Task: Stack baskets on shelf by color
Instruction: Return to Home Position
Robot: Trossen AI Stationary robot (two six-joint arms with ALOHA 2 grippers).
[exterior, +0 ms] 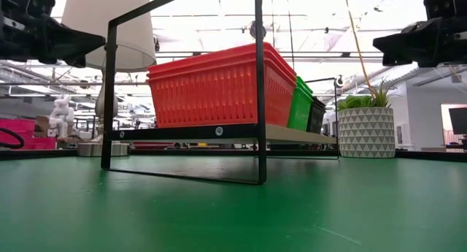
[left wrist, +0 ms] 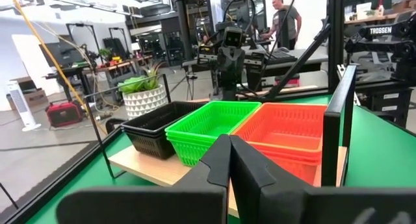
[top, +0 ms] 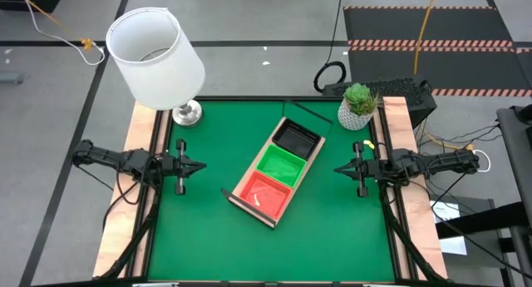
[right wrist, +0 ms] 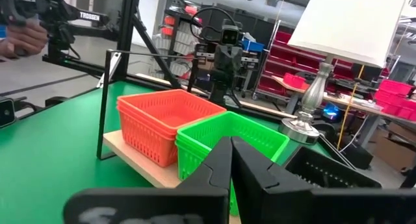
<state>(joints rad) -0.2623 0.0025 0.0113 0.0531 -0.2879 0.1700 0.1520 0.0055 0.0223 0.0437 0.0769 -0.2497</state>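
**High view.** The shelf (top: 256, 210) lies slantwise in the middle of the counter (top: 208, 245). It holds three colours in a row: black baskets (top: 297, 137) at the far end, green baskets (top: 278, 165) in the middle and orange baskets (top: 264, 193) at the near end. I see no basket off the shelf. The left claw (top: 199, 165) sits at the left edge and the right claw (top: 339, 168) at the right edge. The two point inward at each other, both well apart from the shelf. A lamp (top: 154, 50) stands at the back left corner and a plant (top: 359, 104) at the back right.

**Low view.** This view shows what the overhead one cannot. The shelf board is raised on a thin dark frame, and the orange rims sit nested one inside another. The green and black baskets are mostly hidden behind the orange. Both arms hang high in the upper corners, off the counter.

**Left wrist view.** The fingers are pressed tip to tip with nothing between them. All three colours are in view, seated level on the board. A person (left wrist: 286, 19) stands in the room beyond.

**Right wrist view.** This claw is also closed and empty. Here the lamp's foot is seen just behind the shelf.

**Judgement.** The sorting looks done and the homing nearly so. To finish well:
- Hold both claws closed.
- Pull each arm straight back rather than sweeping it sideways.
- Steer clear of the frame uprights, the lamp and the plant.
- Settle both arms level and matched.
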